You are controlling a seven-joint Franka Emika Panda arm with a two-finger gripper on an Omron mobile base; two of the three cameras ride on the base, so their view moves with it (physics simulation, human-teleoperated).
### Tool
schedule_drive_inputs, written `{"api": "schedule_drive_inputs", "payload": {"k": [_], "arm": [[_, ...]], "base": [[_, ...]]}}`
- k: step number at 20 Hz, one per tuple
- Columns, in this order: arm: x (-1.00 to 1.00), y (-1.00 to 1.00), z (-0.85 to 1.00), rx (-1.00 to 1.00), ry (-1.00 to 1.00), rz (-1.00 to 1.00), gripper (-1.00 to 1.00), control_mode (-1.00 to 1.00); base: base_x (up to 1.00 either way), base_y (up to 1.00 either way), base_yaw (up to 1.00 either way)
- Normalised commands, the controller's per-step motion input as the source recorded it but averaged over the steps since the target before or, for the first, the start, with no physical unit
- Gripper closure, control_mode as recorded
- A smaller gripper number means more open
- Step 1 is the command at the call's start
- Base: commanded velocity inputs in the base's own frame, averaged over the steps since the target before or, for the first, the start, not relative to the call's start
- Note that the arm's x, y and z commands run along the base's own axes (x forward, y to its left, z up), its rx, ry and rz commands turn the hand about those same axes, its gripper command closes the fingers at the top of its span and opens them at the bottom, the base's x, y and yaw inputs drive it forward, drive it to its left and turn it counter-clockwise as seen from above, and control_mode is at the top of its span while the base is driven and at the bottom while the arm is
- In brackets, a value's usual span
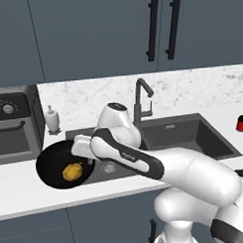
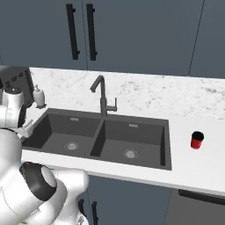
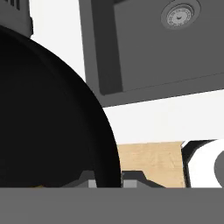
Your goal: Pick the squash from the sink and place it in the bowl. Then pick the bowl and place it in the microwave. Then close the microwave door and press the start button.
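Bowl (image 3: 48, 118) rim sits between pincer (image 3: 105, 181) fingertips, apparently clamped. Squash (image 1: 72, 171) loose inside. Risk: thin rim grip slips, bowl tilts, squash rolls onto tabletop (image 1: 26, 191) short of microwave (image 1: 12, 130).

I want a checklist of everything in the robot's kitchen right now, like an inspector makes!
Surface: white counter with a speckled backsplash.
Job's things: squash lies inside the black bowl, which sits left of the sink; both basins hold nothing. Microwave: a dark appliance stands at the far left.
Clutter: red cup right of the sink; soap dispenser near the back wall.
Grippers: gripper at the bowl's rim, one finger on each side; whether it grips is unclear.
Cables: nothing seen.
Surroundings: dark faucet, grey-blue cabinets with black handles.
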Motion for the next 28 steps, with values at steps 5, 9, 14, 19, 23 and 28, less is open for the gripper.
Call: {"api": "schedule_drive_inputs", "payload": {"k": [5, 9, 14, 19, 23, 28], "arm": [[-0.35, -1.0, 0.88, 0.0, 0.0, 0.0, 1.0, -1.0], [-0.13, -1.0, 0.68, 0.01, 0.03, -0.03, 1.0, -1.0], [0.0, -1.0, 0.22, 0.04, 0.08, -0.11, 1.0, -1.0], [0.01, -0.59, 0.0, 0.0, 0.02, -0.15, 1.0, -1.0], [0.0, -0.05, -0.01, 0.0, 0.0, -0.04, 1.0, -1.0], [0.0, 0.0, 0.0, 0.0, 0.0, 0.0, 1.0, -1.0]], "base": [[0.0, 0.0, 0.0], [0.0, 0.0, 0.0], [0.0, 0.0, 0.0], [0.0, 0.0, 0.0], [0.0, 0.0, 0.0], [0.0, 0.0, 0.0]]}}
